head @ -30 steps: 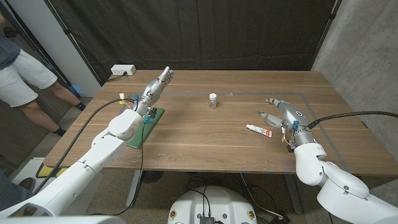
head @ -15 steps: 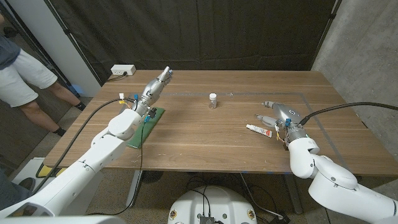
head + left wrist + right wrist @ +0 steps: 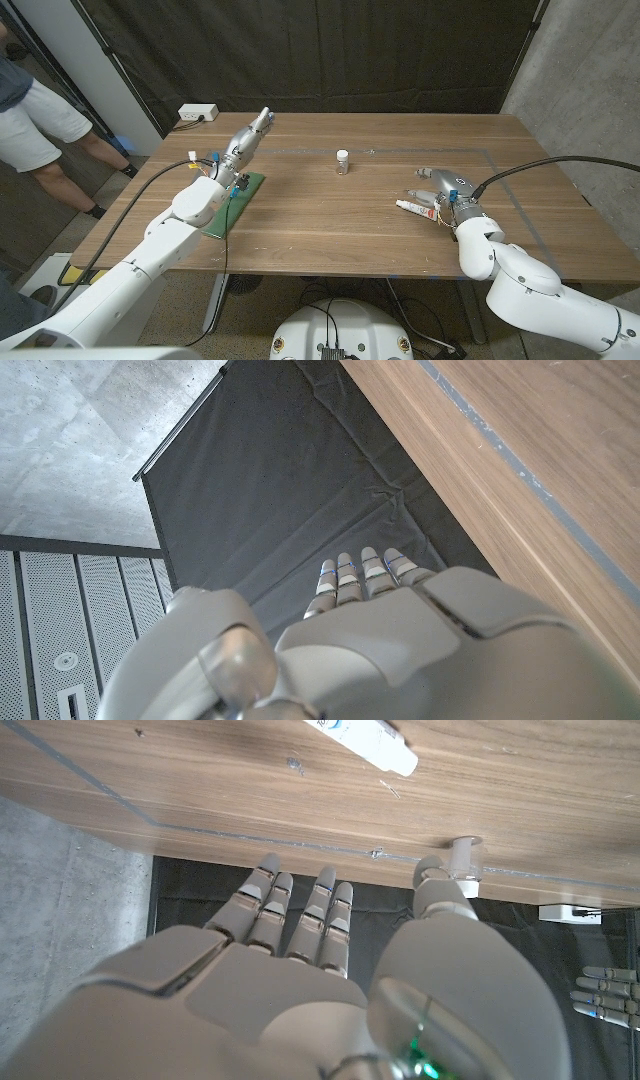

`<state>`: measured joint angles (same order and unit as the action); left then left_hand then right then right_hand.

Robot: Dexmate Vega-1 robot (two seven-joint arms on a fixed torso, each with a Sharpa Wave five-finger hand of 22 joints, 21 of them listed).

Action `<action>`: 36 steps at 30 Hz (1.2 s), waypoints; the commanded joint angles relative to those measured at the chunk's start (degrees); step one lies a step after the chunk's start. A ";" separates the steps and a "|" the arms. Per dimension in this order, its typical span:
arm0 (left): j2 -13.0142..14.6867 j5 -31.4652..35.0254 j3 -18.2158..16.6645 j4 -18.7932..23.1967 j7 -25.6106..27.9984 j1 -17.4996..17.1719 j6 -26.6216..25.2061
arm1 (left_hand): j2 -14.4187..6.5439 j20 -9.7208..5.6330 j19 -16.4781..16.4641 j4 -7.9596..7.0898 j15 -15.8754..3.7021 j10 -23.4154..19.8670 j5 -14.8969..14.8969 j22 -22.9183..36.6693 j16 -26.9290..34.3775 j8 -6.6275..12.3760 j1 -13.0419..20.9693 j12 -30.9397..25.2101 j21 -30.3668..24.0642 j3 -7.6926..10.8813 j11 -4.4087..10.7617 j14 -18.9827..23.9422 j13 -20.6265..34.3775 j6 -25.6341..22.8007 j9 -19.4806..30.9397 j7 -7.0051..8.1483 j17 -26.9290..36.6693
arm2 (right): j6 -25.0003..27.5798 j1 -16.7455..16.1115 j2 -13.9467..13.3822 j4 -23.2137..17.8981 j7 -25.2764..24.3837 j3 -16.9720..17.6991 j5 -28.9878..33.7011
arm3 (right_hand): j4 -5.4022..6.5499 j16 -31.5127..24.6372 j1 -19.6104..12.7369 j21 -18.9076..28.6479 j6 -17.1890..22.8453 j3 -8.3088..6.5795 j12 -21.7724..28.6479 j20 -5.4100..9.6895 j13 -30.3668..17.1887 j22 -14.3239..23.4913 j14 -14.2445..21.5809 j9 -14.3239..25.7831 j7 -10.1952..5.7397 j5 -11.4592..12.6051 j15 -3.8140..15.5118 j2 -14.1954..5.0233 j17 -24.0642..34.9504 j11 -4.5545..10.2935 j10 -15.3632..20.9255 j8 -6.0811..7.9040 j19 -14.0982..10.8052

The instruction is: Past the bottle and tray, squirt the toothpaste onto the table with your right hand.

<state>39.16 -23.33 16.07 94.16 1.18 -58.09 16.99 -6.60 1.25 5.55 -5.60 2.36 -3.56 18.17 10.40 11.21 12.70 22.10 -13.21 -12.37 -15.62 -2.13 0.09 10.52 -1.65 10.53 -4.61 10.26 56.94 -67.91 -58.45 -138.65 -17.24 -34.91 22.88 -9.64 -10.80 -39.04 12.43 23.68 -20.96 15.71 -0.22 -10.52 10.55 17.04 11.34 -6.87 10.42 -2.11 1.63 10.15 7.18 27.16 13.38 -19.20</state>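
Observation:
The white toothpaste tube (image 3: pixel 415 208) (image 3: pixel 365 740) with red print lies flat on the table at the right. My right hand (image 3: pixel 441 192) (image 3: pixel 300 940) hovers just beside and above its right end, fingers spread and holding nothing. A small clear bottle (image 3: pixel 343 161) (image 3: pixel 465 860) with a white cap stands upright at mid-table, farther back. The green tray (image 3: pixel 234 199) lies at the left, partly under my left arm. My left hand (image 3: pixel 251 135) (image 3: pixel 370 620) is raised over the table's far left with fingers stretched straight, empty.
A white power strip (image 3: pixel 197 113) sits at the table's far-left corner. A person (image 3: pixel 40 120) stands beyond the left edge. Thin tape lines (image 3: pixel 505 165) mark the tabletop. Black curtains hang behind the table.
My right hand has slid left toward the toothpaste tube and now sits next to its right end. The left arm, bottle and tray have stayed put.

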 commanded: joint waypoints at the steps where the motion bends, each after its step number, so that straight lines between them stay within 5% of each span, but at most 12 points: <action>1: 0.07 0.44 -0.18 0.43 -0.05 0.12 1.04 | -0.15 0.65 0.31 0.13 -0.05 -0.58 -0.09 0.14 -0.17 -0.26 0.71 0.37 0.18 -0.10 -0.11 0.10 0.25 -0.21 0.15 -0.08 0.23 | 3.13 3.46 0.41 1.00 0.97 -4.89 0.13 | 0.20 -0.27 -0.78 0.33 0.71 -0.38 0.39 -0.28 -0.15 0.14 0.85 0.19 -0.07 0.24 -0.08 0.18 0.01 0.46 0.64 0.42 -0.48; 17: 0.16 0.04 -0.11 0.81 -0.08 -0.26 0.45 | -0.37 0.82 0.18 0.13 -0.24 -0.96 -0.42 0.16 -0.15 -0.32 1.00 0.48 0.16 -0.09 0.49 0.42 0.26 -0.72 0.16 0.12 0.24 | 7.43 6.31 1.37 3.20 0.08 -10.53 1.85 | 0.34 -0.38 -1.58 0.73 1.82 -0.70 0.32 -0.83 -0.16 0.18 2.53 0.23 -0.77 0.34 0.41 0.34 0.06 1.67 1.48 0.42 -1.94; 36: 0.01 -0.99 0.97 0.48 -2.31 1.25 -1.18 | -0.53 2.85 0.58 0.02 0.00 -1.29 -0.93 0.21 -0.27 -0.57 1.21 0.72 0.33 -0.22 0.19 0.33 0.28 -1.02 0.18 -0.02 0.28 | 8.84 7.23 1.32 5.35 -0.78 -12.49 2.21 | 0.45 0.61 -2.60 0.04 1.35 -1.16 -0.54 -0.46 -0.19 0.21 0.54 0.27 -1.60 0.48 0.24 0.39 0.15 2.82 0.61 -0.22 -0.67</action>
<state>39.02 -24.13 16.49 95.00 -0.25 -57.16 16.73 -7.12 3.52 6.17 -5.61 2.05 -4.47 17.29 10.55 11.01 12.26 22.62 -12.40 -12.06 -15.62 -2.06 0.40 10.52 -2.38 10.53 -4.50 10.26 64.30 -61.87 -57.19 -134.40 -18.21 -45.52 24.67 -9.33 -10.35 -41.03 12.48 24.95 -21.75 15.44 -0.61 -10.52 10.53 17.81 11.33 -8.22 10.42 -1.74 2.11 10.15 9.76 27.86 13.06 -19.99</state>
